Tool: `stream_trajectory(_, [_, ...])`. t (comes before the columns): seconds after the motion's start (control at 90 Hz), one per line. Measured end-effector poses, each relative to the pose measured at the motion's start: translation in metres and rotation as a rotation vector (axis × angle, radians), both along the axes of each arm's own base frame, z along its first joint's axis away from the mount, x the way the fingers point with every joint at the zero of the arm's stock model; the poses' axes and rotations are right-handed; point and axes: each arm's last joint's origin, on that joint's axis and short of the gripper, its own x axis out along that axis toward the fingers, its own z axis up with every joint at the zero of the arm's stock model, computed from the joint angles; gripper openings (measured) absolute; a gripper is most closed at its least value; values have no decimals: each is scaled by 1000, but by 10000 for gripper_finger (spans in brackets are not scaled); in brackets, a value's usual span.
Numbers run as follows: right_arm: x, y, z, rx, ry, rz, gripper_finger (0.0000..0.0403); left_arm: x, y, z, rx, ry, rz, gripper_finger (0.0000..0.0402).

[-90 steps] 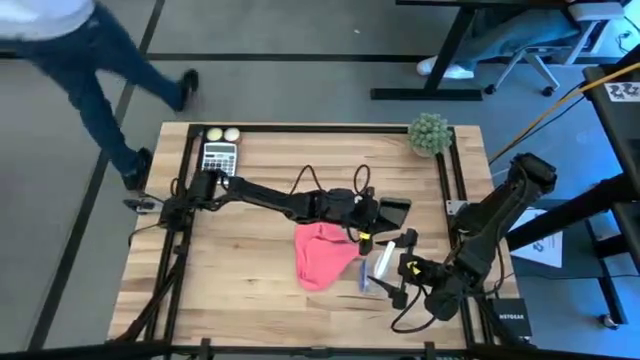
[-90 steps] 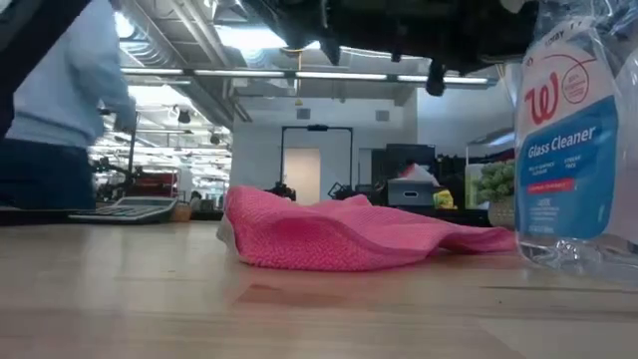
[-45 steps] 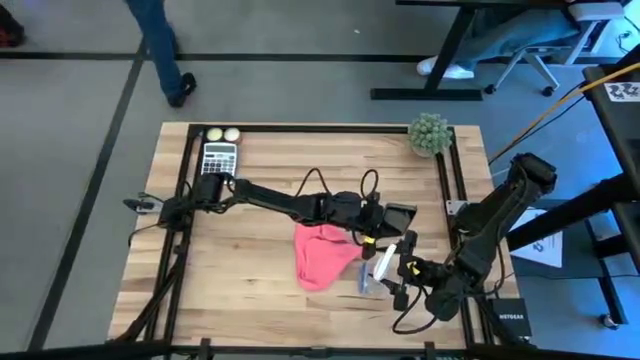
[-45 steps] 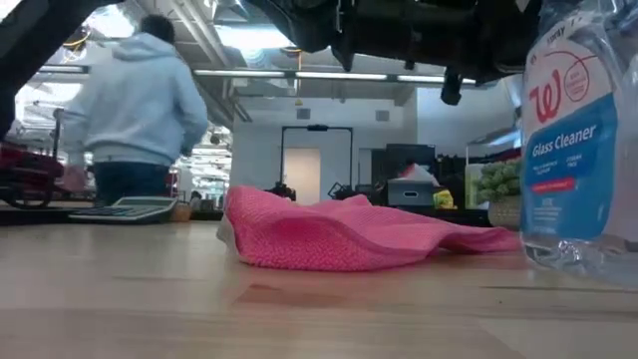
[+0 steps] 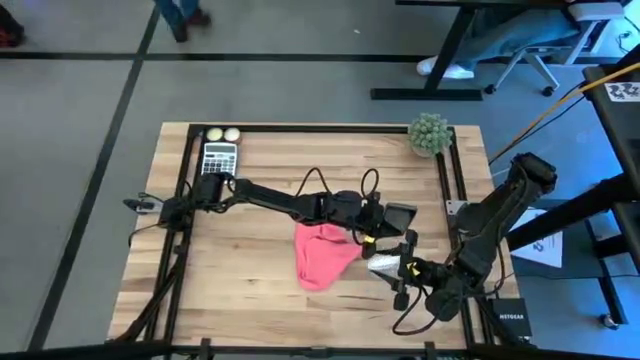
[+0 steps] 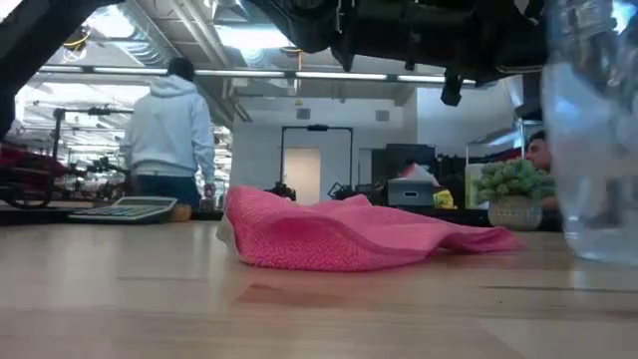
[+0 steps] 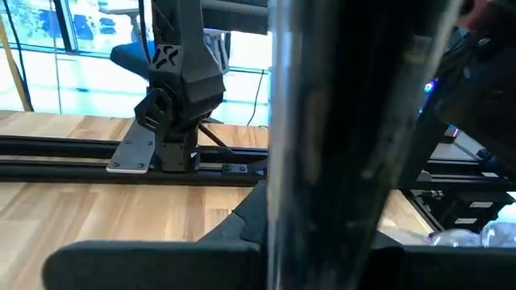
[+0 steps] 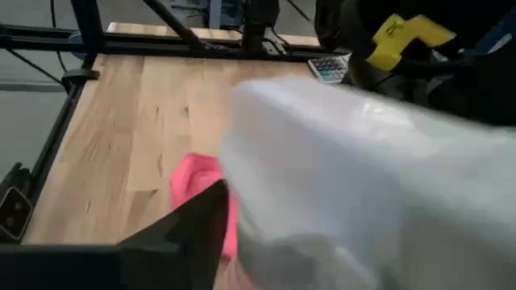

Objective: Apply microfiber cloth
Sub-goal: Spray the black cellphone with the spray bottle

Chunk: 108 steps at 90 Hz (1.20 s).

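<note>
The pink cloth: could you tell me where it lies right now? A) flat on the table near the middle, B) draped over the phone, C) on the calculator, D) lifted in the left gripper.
A: the pink cloth lies rumpled on the bare table, with no gripper on it, and the low view shows it resting on the wood.

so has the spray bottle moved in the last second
Yes. In the high view the spray bottle, held by the right gripper, has turned about its own axis, still upright, near the pink microfiber cloth, which has not shifted.
</note>
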Motion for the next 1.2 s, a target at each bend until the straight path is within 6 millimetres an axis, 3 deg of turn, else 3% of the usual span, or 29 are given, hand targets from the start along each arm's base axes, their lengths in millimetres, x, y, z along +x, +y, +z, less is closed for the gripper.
stream_trajectory(0.256, [-2, 1, -4, 46, 87, 62, 281, -5, 4, 8, 60, 36, 97, 21])
stream_trajectory(0.667, [-4, 1, -3, 98, 119, 92, 289, -40, -4, 58, 229, 188, 249, 21])
stream_trajectory(1.0, [-20, -17, 25, 213, 98, 133, 289, -74, -32, 84, 252, 327, 252, 21])
stream_trajectory(1.2, [-31, -29, 33, 308, 138, 133, 289, -85, -56, 83, 209, 387, 223, 21])
